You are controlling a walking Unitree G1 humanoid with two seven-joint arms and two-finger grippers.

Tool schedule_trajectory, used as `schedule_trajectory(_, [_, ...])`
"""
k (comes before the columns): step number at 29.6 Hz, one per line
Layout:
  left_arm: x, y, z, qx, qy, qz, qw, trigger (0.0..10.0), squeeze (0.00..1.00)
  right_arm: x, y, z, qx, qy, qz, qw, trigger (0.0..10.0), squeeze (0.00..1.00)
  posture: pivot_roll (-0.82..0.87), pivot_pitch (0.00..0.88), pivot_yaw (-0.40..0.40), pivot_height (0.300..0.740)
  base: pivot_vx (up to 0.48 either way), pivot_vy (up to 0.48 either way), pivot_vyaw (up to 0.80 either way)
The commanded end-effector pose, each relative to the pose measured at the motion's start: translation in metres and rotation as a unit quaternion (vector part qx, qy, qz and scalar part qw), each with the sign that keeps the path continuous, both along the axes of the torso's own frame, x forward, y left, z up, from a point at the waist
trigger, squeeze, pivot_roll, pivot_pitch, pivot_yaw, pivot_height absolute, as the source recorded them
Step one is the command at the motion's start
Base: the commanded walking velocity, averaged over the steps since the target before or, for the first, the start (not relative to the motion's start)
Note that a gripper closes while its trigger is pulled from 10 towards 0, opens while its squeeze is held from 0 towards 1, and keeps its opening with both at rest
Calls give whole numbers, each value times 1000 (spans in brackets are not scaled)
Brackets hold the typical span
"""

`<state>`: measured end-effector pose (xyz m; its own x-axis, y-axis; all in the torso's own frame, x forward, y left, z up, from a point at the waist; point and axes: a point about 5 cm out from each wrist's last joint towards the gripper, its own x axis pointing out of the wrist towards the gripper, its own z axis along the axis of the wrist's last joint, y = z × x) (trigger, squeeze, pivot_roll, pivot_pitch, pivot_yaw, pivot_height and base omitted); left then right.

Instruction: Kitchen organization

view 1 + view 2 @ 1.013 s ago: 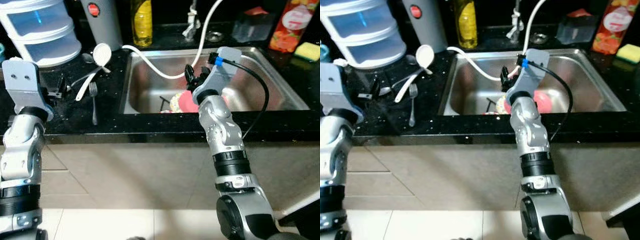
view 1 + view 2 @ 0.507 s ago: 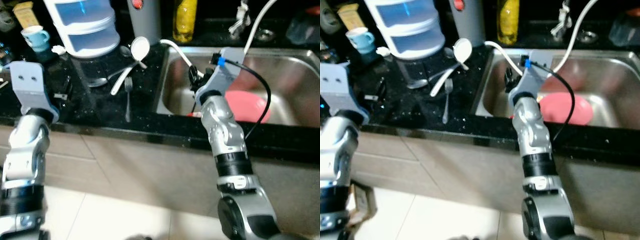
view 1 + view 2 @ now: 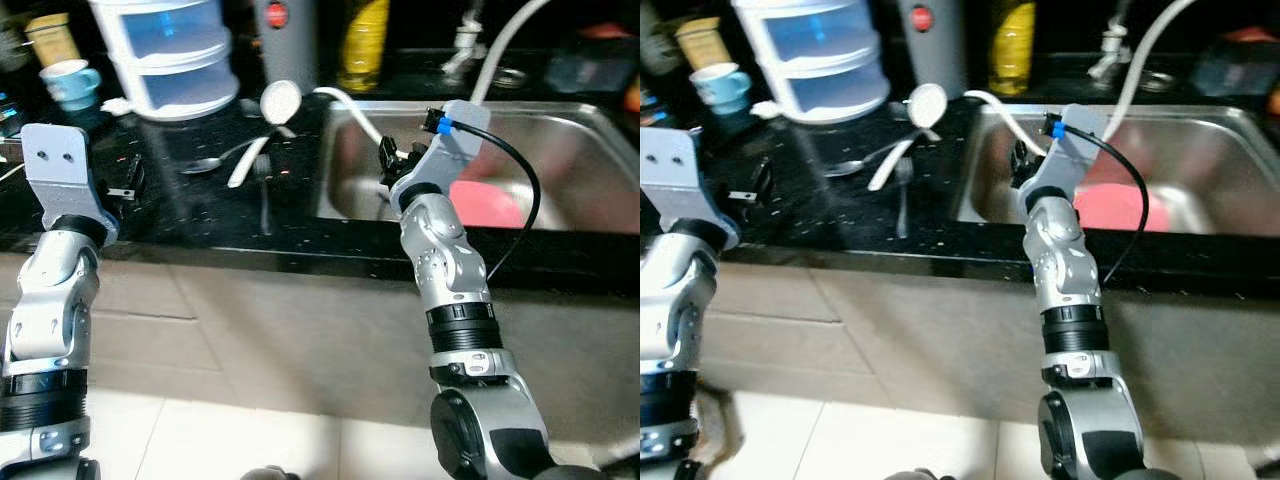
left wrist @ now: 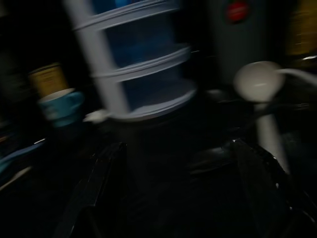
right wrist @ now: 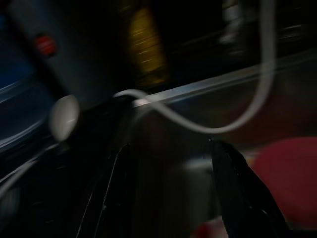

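My right gripper [image 5: 171,188] has its fingers [image 5: 235,183] spread apart w/ nothing between them; it hangs over the sink's [image 3: 590,130] left end, just inside the rim. Through the gap I see steel sink floor, and the pink bowl [image 3: 490,200] sits off to the gripper's right, near but not touching. White hose [image 3: 345,105] curves past just ahead of the fingertips, running from the counter [image 3: 180,215] over the sink edge. Left gripper [image 4: 178,198] is also spread, empty, held low over the counter's left part. Ahead of it: white ladle [image 3: 265,125], its bowl end up toward the back, w/ a metal spoon [image 3: 215,160] and fork [image 3: 265,190] beside it, all well apart from the left fingers. Further back there's a white-and-blue drawer unit [image 3: 170,50], a blue cup [image 3: 70,80] to its left, a grey canister w/ red button [image 3: 285,30], and a yellow bottle [image 3: 360,40]. Wrist views are dark and blurred, so finer detail I can't tell.
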<state>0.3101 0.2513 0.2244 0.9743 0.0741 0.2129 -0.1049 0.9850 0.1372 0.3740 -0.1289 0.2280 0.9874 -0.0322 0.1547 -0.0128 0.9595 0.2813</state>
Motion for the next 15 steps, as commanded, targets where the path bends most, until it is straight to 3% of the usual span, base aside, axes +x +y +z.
schedule_trajectory(1, [2,-3,-6,-11,14,-7,1000,10000,0,1,0,-2,4,11,0,1000,10000,0,115,0,76,740,0,0,-800])
schedule_trajectory(15, [5,-5,-2,-30,3,6,1000,10000,0,0,5,0,-6,1,16,1000,10000,0,113,0,81,740,0,0,0])
